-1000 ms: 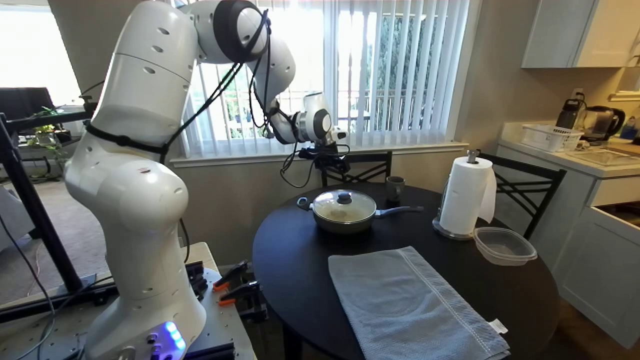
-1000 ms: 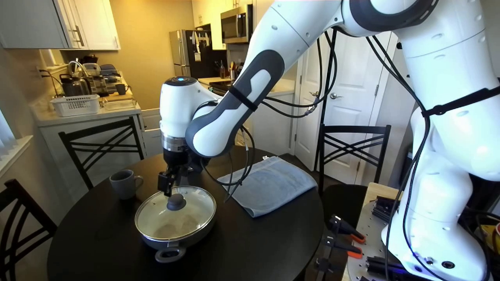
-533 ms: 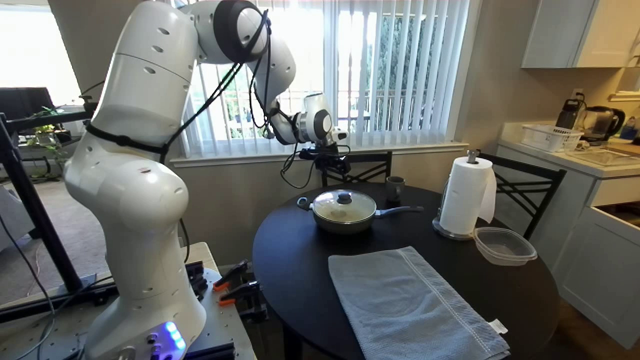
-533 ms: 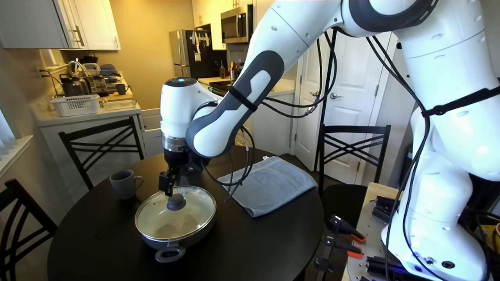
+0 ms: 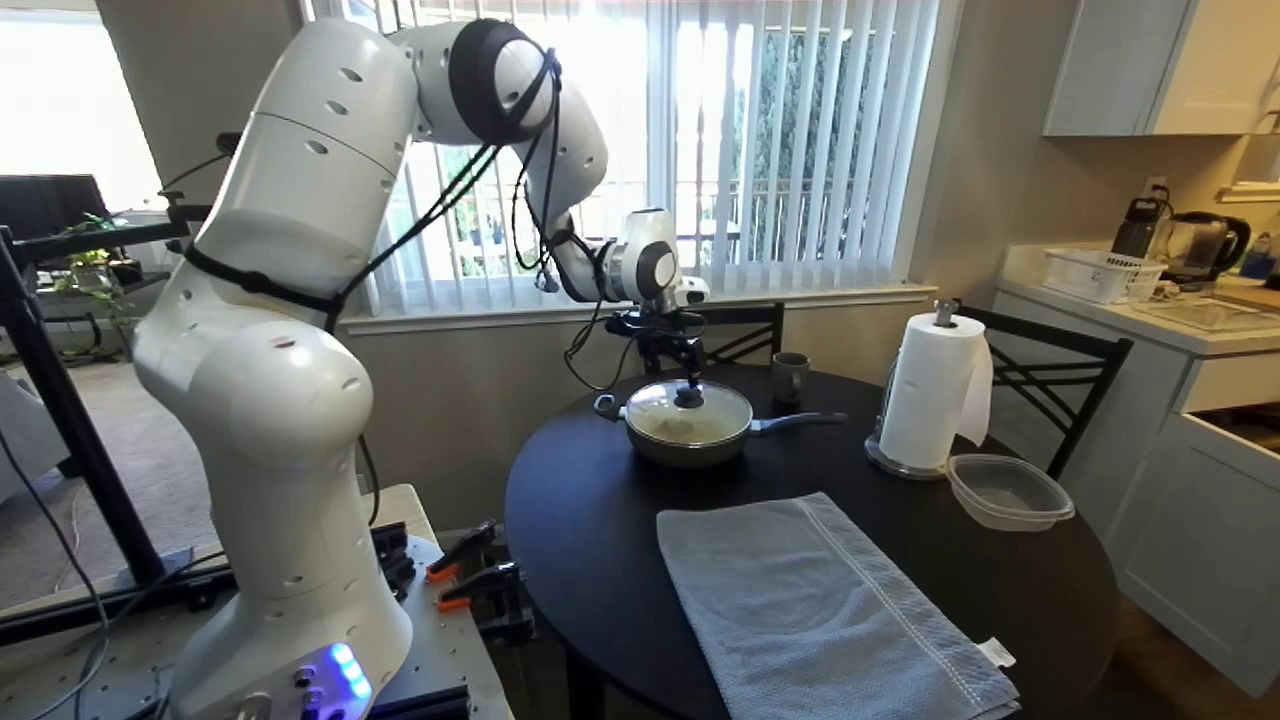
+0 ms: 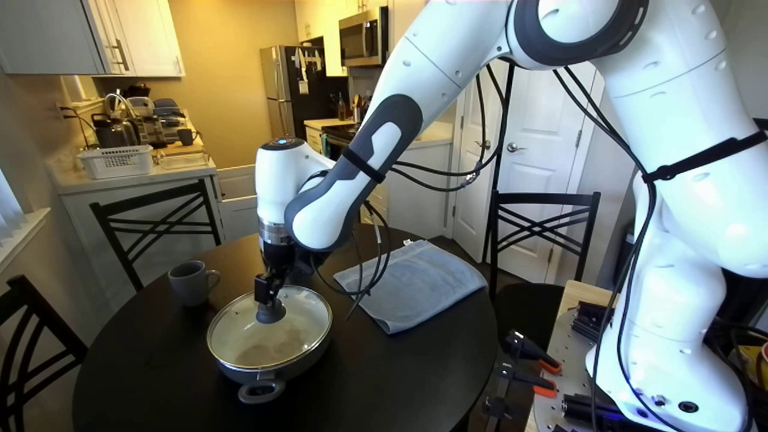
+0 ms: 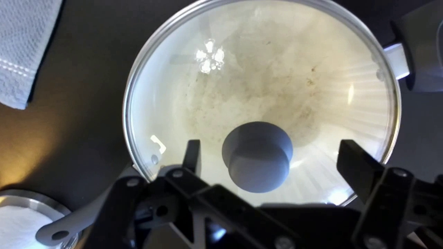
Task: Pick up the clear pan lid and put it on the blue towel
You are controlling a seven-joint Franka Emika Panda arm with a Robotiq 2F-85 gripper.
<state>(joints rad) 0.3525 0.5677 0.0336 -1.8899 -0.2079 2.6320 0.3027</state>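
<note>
My gripper (image 7: 271, 154) has its jaws spread, knob (image 7: 258, 159) between the fingers (image 7: 192, 155) with a gap either side, nothing gripped. Clear pan lid (image 7: 262, 93) is seated on the dark pan (image 6: 303, 363), pan on a round dark table (image 6: 384, 372). Blue towel (image 5: 820, 610) lies flat on the same table, apart from the pan. Grey mug (image 6: 192, 285) near the pan; paper towel roll (image 5: 930, 390) upright, clear tub (image 5: 1010, 515) just beside it. Black chairs (image 6: 150, 196) around the table. Behind: window (image 5: 625, 110) with vertical blinds (image 5: 880, 155); kitchen counter (image 6: 180, 174) with white basket (image 6: 117, 163), then microwave (image 6: 363, 39) and fridge (image 6: 277, 90) at the back.

Hard to see: in the wrist view my linkage covers the lid's lower rim and part of the pan's long handle (image 7: 83, 212); towel and roll run off frame. In an exterior view the towel's near edge is cut off. From outside, can't judge how low my tips sit beside the knob. Window glass mostly washed out.
</note>
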